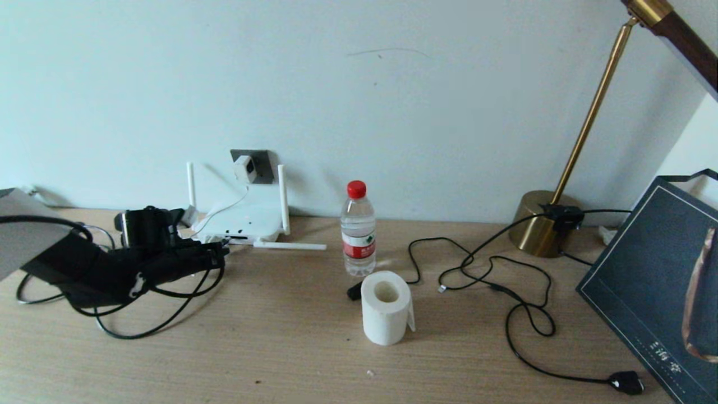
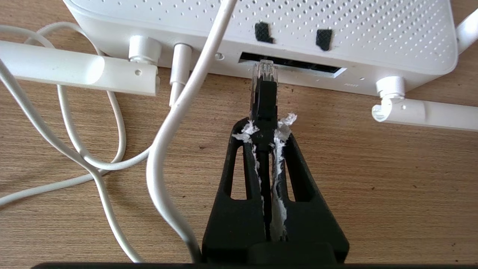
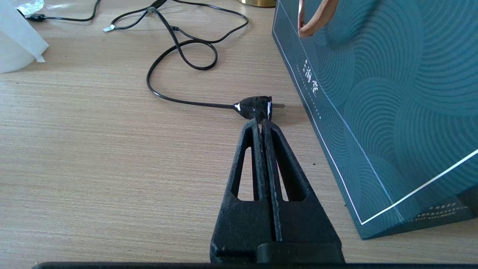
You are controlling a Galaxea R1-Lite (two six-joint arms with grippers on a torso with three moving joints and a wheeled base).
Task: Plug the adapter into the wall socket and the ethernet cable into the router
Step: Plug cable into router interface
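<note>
In the left wrist view my left gripper (image 2: 264, 125) is shut on the ethernet cable's black plug boot. The clear plug tip (image 2: 264, 73) sticks out ahead of the fingers, right at the mouth of the dark port slot (image 2: 298, 66) in the white router (image 2: 336, 26). From the head view, the left gripper (image 1: 216, 252) is at the router's (image 1: 247, 221) front edge, and black ethernet cable loops (image 1: 146, 334) lie under the arm. The white adapter (image 1: 245, 168) sits in the grey wall socket (image 1: 263, 158). My right gripper (image 3: 262, 125) is shut and empty, low over the table.
The adapter's white cord (image 2: 164, 130) lies just beside the left fingers. A water bottle (image 1: 358, 230), a paper roll (image 1: 385, 307), a brass lamp base (image 1: 541, 227) and its black cord (image 1: 521, 303) stand mid-table. A dark teal bag (image 3: 373, 93) and a black plug (image 3: 255, 107) are near the right gripper.
</note>
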